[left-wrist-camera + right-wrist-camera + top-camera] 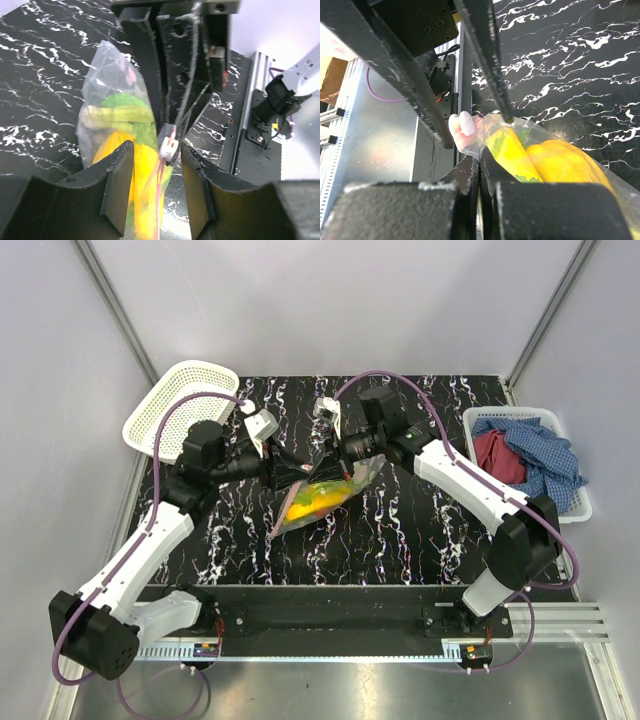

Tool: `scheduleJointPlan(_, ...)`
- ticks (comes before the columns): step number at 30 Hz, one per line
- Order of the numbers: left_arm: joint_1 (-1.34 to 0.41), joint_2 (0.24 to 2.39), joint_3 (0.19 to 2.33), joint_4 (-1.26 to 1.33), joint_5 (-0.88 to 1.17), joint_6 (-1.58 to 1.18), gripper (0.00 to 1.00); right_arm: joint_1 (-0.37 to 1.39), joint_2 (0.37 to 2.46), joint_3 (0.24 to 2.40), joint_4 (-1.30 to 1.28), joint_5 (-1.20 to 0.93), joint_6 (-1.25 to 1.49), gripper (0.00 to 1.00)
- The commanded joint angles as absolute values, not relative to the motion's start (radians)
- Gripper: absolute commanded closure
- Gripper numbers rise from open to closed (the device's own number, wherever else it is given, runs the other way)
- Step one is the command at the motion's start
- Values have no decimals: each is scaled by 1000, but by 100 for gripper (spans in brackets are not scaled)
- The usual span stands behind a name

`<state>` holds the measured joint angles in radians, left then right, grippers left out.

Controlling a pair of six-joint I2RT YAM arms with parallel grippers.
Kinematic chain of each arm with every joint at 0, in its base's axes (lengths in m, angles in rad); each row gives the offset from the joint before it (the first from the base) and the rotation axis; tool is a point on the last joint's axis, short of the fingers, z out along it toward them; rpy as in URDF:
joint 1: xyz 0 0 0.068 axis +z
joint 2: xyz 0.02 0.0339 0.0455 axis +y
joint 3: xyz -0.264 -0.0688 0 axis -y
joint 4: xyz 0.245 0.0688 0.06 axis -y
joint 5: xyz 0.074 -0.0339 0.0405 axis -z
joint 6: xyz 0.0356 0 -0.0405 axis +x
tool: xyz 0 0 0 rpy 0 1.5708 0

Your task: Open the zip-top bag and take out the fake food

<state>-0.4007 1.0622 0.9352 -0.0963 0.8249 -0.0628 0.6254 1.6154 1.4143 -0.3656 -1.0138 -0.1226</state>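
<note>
Keep the right fingers clenched on the mouth edge of the zip-top bag, mid-frame over the worktop. Close the left fingers, now spread loose astride the opposite lip, then pull apart gently, clear of the fake food. Count: one bag; two baskets, white mesh basket upper left, cloth-filled basket right; yellow and green pieces, number impossible to tell.

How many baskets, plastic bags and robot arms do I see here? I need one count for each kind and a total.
Baskets: 2, left basket, right basket
Bags: 1, zip-top bag
Robot arms: 2, left arm, right arm
Total: 5
</note>
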Motion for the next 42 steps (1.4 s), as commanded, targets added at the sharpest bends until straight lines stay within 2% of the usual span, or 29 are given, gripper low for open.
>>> scheduleJointPlan(1,-397,1048,950,-20,894,-67,59,626,1615,1460,-360,-1055,-115,100)
scheduleJointPlan(3,-397,1049,942,-2,902,-86,61,626,1618,1460,-362,-1055,-112,100)
scheduleJointPlan(8,-399,1069,948,5,934,-95,83,626,1623,1471,-359,-1057,-106,100)
scheduleJointPlan(11,-399,1068,946,3,943,-86,89,624,1623,1480,-359,-1054,-98,100)
scheduleJointPlan(14,-397,1068,950,-34,948,-71,96,626,1621,1489,-360,-1039,-89,88)
scheduleJointPlan(15,-397,1066,951,-37,950,-71,100,626,1621,1491,-357,-1040,-89,82)
scheduleJointPlan(16,-397,1068,950,-34,951,-74,100,624,1620,1491,-357,-1040,-89,74)
scheduleJointPlan(19,-399,1075,951,-32,959,-86,100,626,1618,1488,-351,-1042,-87,63)
scheduleJointPlan(22,-396,1080,956,-31,956,-92,100,626,1617,1486,-345,-1058,-83,61)
scheduleJointPlan(24,-396,1083,959,-28,959,-97,100,626,1617,1485,-344,-1068,-81,78)
scheduleJointPlan(26,-396,1086,965,-29,947,-107,100,626,1621,1488,-342,-1057,-81,100)
scheduleJointPlan(27,-396,1088,969,-44,927,-112,99,626,1620,1486,-342,-1061,-83,100)
scheduleJointPlan(28,-394,1092,983,-57,895,-115,93,626,1618,1483,-342,-1063,-83,100)
scheduleJointPlan(29,-394,1101,988,-72,885,-117,82,626,1615,1480,-339,-1057,-84,100)
scheduleJointPlan(30,-394,1106,992,-99,885,-115,80,626,1612,1477,-339,-1054,-89,100)
scheduleJointPlan(42,-388,1088,954,-150,890,-103,78,621,1598,1465,-337,-1020,-107,100)
